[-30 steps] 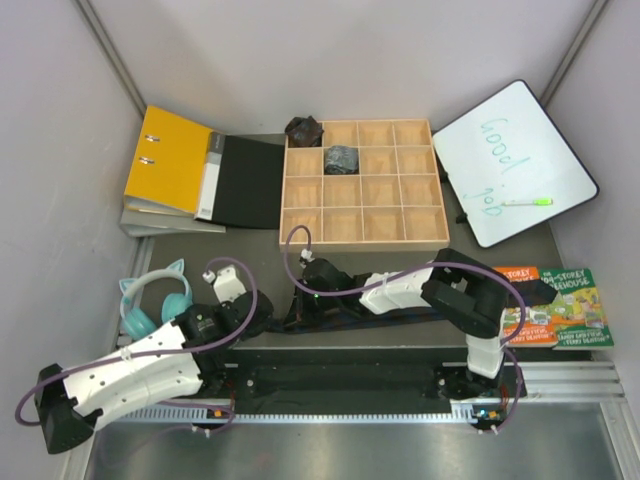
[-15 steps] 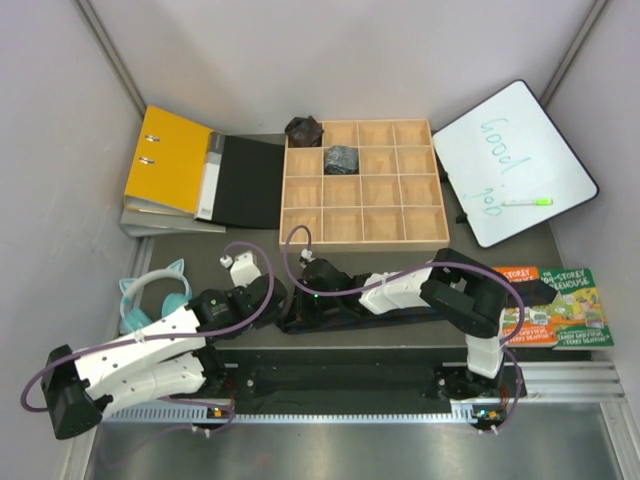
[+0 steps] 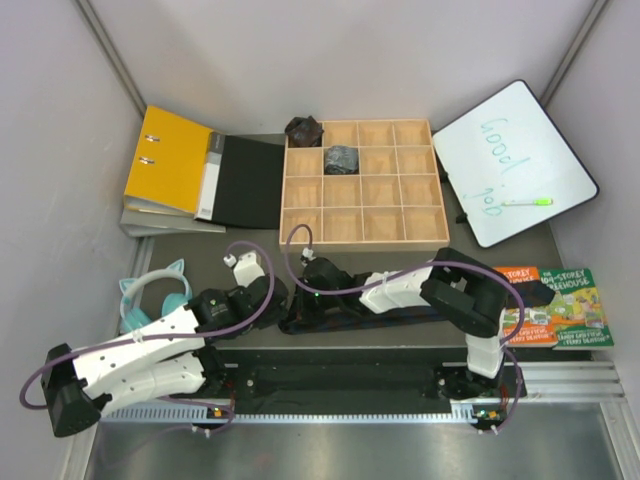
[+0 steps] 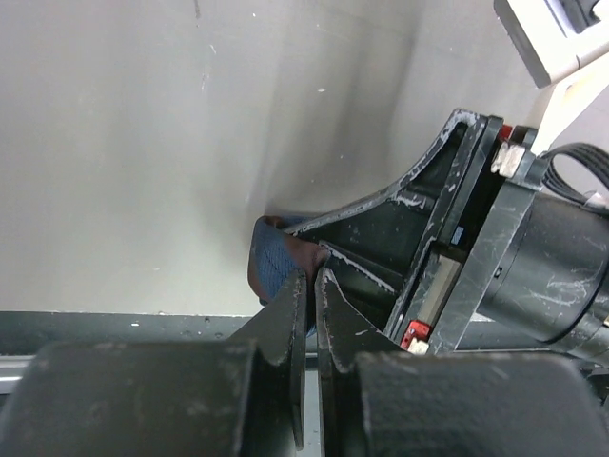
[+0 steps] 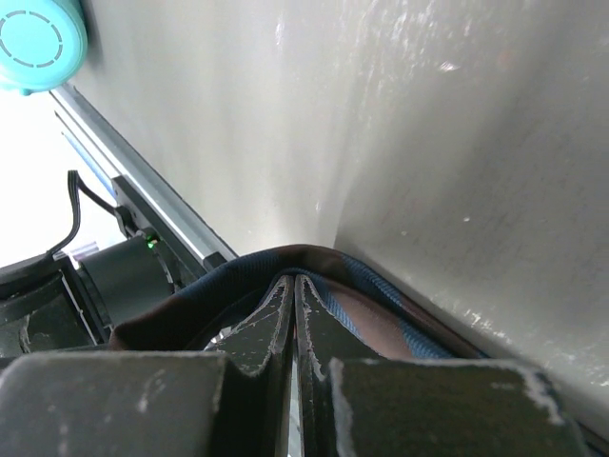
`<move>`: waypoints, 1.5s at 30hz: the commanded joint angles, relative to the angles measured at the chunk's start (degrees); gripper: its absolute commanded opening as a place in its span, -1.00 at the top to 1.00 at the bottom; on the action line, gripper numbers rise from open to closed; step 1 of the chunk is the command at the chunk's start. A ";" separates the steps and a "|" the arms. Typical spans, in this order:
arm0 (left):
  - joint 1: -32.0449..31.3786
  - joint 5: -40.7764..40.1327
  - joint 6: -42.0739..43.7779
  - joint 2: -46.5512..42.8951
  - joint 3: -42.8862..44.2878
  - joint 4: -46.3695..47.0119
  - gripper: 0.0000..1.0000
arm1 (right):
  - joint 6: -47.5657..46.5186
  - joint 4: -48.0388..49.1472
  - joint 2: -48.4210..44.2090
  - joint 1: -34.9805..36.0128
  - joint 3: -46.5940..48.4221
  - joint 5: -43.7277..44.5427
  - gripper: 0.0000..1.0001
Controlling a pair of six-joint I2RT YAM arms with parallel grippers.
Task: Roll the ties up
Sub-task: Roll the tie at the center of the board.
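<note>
A long dark tie (image 3: 345, 318) lies along the mat under my right arm. My right gripper (image 3: 303, 297) is shut at its left end; in the right wrist view the navy and brown fabric (image 5: 381, 324) folds over the closed fingertips (image 5: 292, 278). My left gripper (image 3: 272, 299) sits right beside it, also shut. In the left wrist view its tips (image 4: 312, 274) pinch the tie's blue-brown end (image 4: 271, 267), close against the right gripper's body (image 4: 447, 238). A brownish-black rolled tie (image 3: 304, 129) sits at the tray's top left corner. A greyish one (image 3: 341, 158) sits in a tray cell.
The wooden grid tray (image 3: 362, 243) stands behind the grippers. A yellow binder (image 3: 165, 158) and a black folder cover (image 3: 250, 182) are at the back left. A whiteboard (image 3: 510, 150) with a green marker (image 3: 527, 201) is at the right. Teal headphones (image 3: 150, 300) and books (image 3: 555, 305) flank the arms.
My left gripper has swung right and forward from beside the headphones to the tie's left end, next to the right gripper. The right arm has hardly moved.
</note>
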 commanded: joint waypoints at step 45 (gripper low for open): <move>-11.50 -3.39 -7.50 34.04 16.00 9.06 1.00 | -10.07 -32.51 -50.30 -20.18 -16.90 12.86 1.00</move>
